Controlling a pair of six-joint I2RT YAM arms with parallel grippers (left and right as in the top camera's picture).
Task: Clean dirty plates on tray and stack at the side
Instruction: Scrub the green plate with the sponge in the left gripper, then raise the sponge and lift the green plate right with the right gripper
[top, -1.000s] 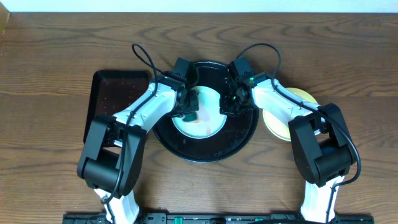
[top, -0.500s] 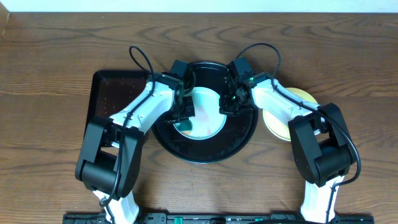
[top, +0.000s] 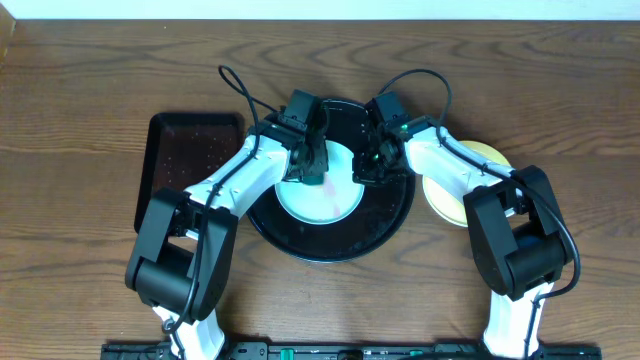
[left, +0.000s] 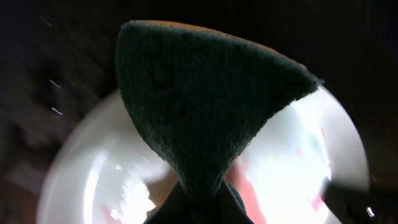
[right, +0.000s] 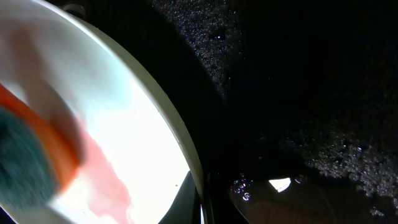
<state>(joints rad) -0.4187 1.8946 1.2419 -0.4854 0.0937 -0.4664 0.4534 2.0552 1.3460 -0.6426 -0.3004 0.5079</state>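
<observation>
Wiping step: a pale blue-green plate (top: 325, 200) lies in the round black tray (top: 330, 247), with a pink smear (right: 106, 171) on it.
The left end effector (top: 306, 158) pinches a green sponge (left: 205, 106) onto the plate. The right end effector (top: 366, 168) is pressed together at the plate's right rim. Next, I judge: scrub off the smear, then lift the plate over to the 1 yellow plate (top: 487, 152) beside the tray. All rests on a brown wooden surface (top: 90, 90), with a rectangular black tray (top: 190, 150) at the left.

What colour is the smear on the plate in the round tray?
Pinkish-red smear; clearest in the right wrist view.
</observation>
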